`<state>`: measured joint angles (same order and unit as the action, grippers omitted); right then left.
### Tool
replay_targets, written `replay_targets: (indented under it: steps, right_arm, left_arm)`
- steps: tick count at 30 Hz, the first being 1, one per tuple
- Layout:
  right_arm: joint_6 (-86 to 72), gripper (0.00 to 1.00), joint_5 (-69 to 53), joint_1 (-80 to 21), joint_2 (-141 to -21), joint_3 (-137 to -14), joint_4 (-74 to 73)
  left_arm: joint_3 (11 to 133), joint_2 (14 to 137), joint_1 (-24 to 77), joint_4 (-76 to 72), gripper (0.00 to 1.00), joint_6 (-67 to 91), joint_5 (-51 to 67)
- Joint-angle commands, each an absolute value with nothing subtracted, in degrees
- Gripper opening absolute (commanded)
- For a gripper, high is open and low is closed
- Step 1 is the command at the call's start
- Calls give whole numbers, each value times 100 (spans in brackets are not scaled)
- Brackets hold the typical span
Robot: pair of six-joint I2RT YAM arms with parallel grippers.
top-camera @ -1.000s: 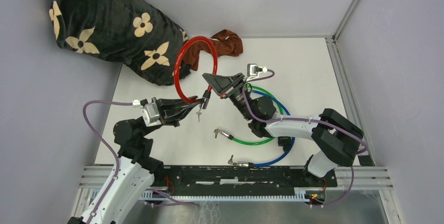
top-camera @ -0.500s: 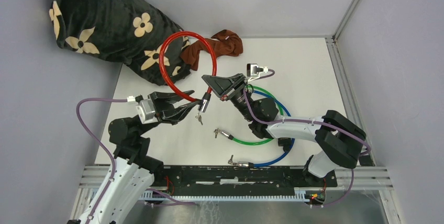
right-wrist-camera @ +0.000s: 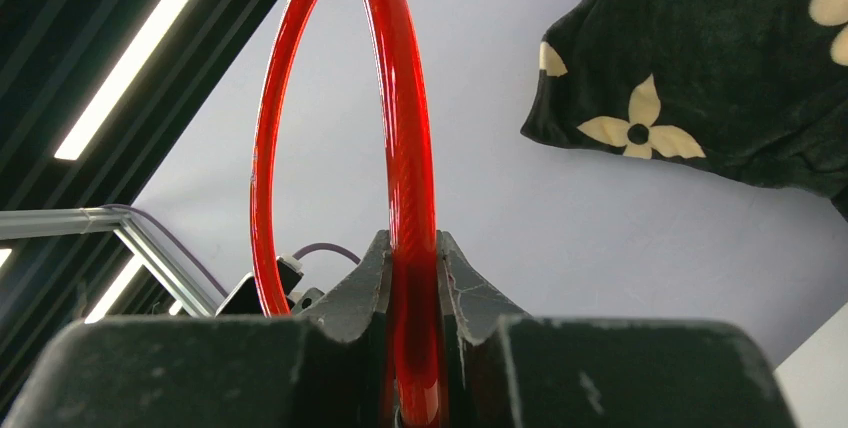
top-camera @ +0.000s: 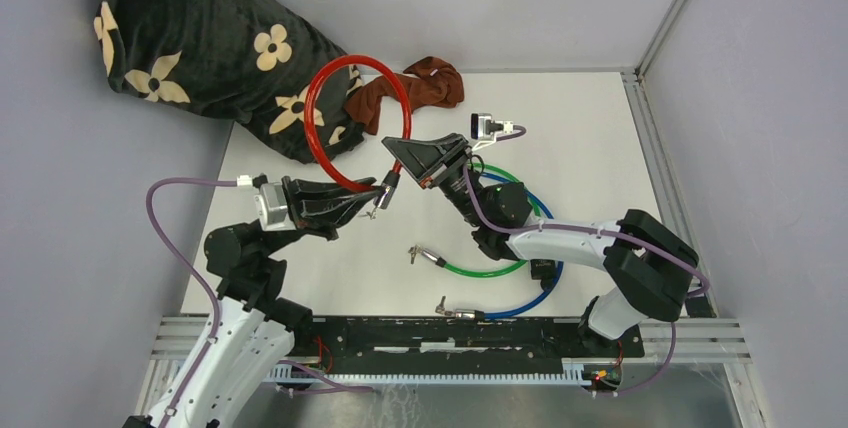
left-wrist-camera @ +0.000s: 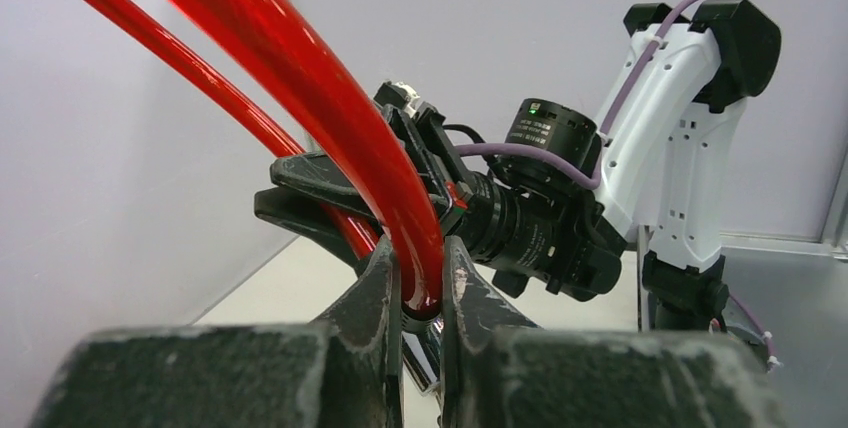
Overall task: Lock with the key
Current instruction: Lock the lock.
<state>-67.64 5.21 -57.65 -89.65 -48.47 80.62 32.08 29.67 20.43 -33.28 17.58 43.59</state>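
On the white table, a black flowered blanket fills the far left corner. In front of it the red cable lock is raised off the table, its loop arching up from the two claws. The overhead view shows the left claw and right claw meeting at the loop's ends. Only the wrist views show each claw's fingers clamped tight on the red cable lock. The key can just be made out.
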Motion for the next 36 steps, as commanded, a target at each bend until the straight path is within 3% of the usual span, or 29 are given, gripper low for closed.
replay_targets:
  steps: [1,11,18,29,36]
  right_arm:
    - [-6759,0,224,-5814,-8958,-5266,8691]
    - [-6335,0,-235,-5810,-8926,-5452,8935]
    - [-4217,0,-1669,-5810,-8764,-5839,9356]
    - [-2133,0,-2102,-5845,-8702,-3659,10687]
    - [-943,0,-1643,-5835,-8714,-2006,11224]
  left_arm:
    - [3149,3061,2052,-3788,2,1931,4629]
    - [3706,3213,2055,-2397,2,-1697,4624]
    - [4399,3272,2066,-1822,2,-1533,5080]
    - [3455,3388,2064,-1145,2,-1572,5154]
    - [2814,4544,2183,-1502,2,-1751,5508]
